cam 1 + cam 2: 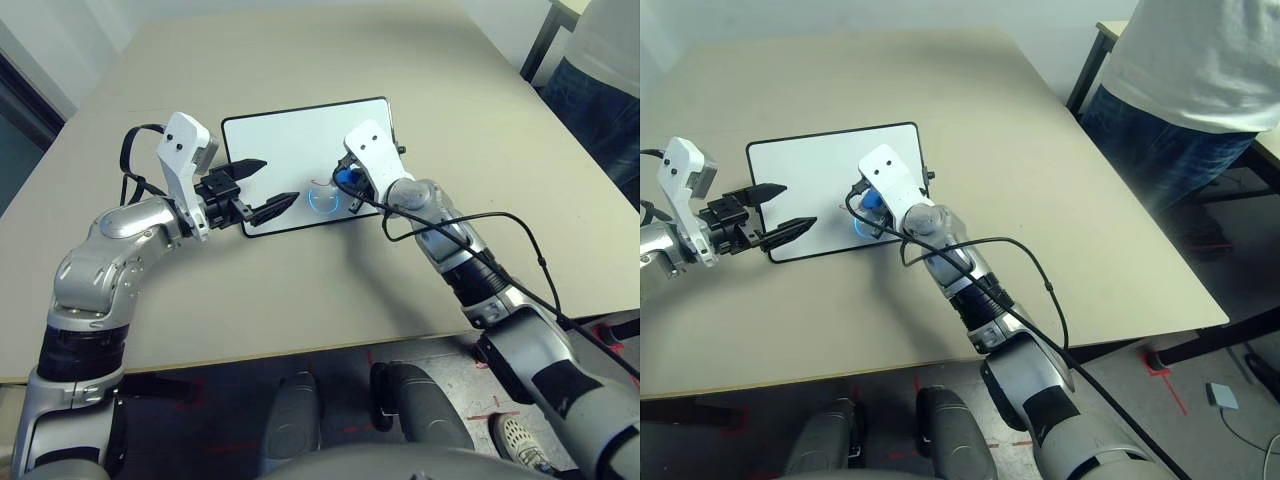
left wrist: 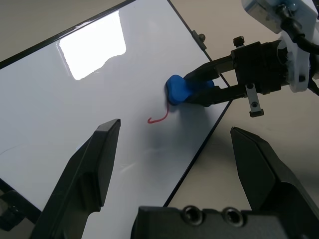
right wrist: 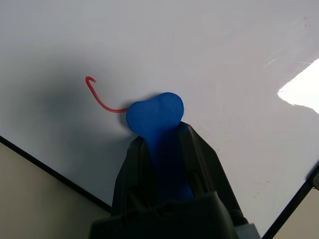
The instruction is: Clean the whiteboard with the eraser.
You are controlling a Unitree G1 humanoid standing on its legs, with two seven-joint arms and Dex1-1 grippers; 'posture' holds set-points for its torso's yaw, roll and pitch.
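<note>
Left eye view: beige table (image 1: 330,300), whiteboard (image 1: 290,140) flat on it, centre-far. Left gripper (image 1: 258,186) hovers over the board's near-left corner, fingers spread wide, holding nothing. Right gripper (image 2: 199,87) clamped on the blue eraser (image 2: 177,89), pressed to the board near its right edge, touching the end of a small red mark (image 3: 99,97).
</note>
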